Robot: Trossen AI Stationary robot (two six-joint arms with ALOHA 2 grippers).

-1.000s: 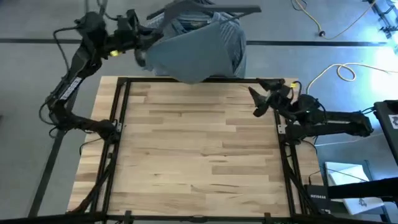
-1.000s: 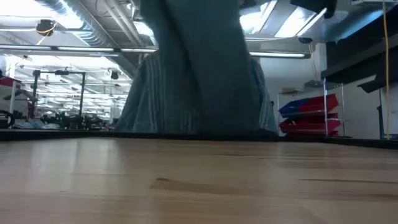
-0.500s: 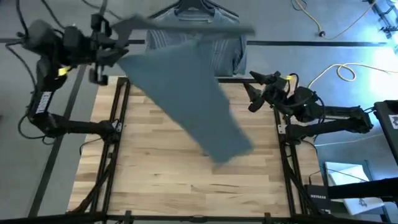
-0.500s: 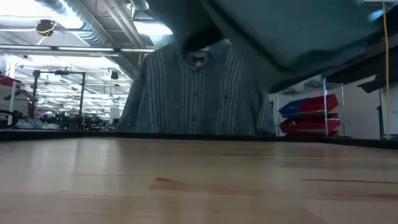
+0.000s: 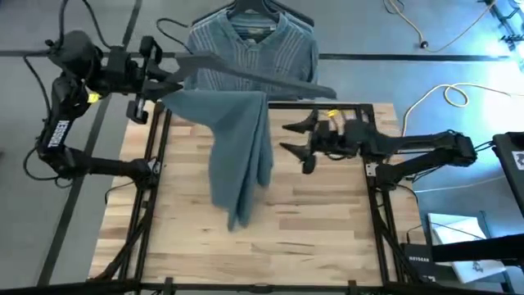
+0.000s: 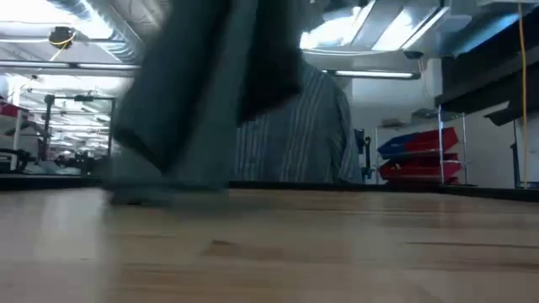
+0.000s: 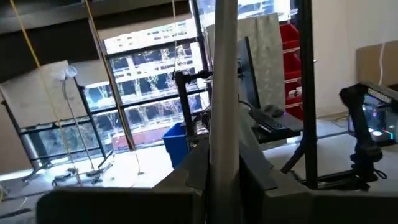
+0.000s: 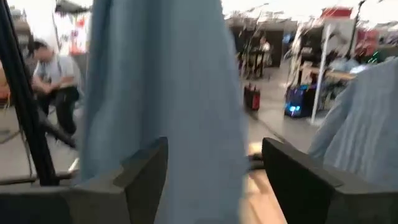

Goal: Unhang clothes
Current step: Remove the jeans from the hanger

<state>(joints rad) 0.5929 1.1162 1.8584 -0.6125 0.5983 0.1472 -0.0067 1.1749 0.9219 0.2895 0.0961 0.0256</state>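
A: Two shirts in view. The plain grey T-shirt hangs in a long fold from a dark hanger over the far half of the counter, its lower end nearest the counter's middle in the high view. In the low view the T-shirt drops down to about the counter's surface; contact with the wood cannot be told.

B: And the second shirt?

A: The striped blue-grey shirt is on its own hanger beyond the far edge of the counter, spread flat to the overhead camera. In the low view the striped shirt shows behind the T-shirt, partly covered by it.

B: Left gripper?

A: The left gripper sits above the far left corner of the counter, shut on one end of the T-shirt's hanger. The left wrist view shows a pale bar running up between its dark fingers, which press against it on both sides.

B: Right gripper?

A: The right gripper is over the far right part of the counter, jaws spread wide and holding nothing, pointed at the T-shirt and just beside its hanging fold. The right wrist view has the T-shirt filling the space ahead of its fingers, with the striped shirt off to one side.

B: Touching the cloth?

A: Cannot tell. A person shows in the room behind.
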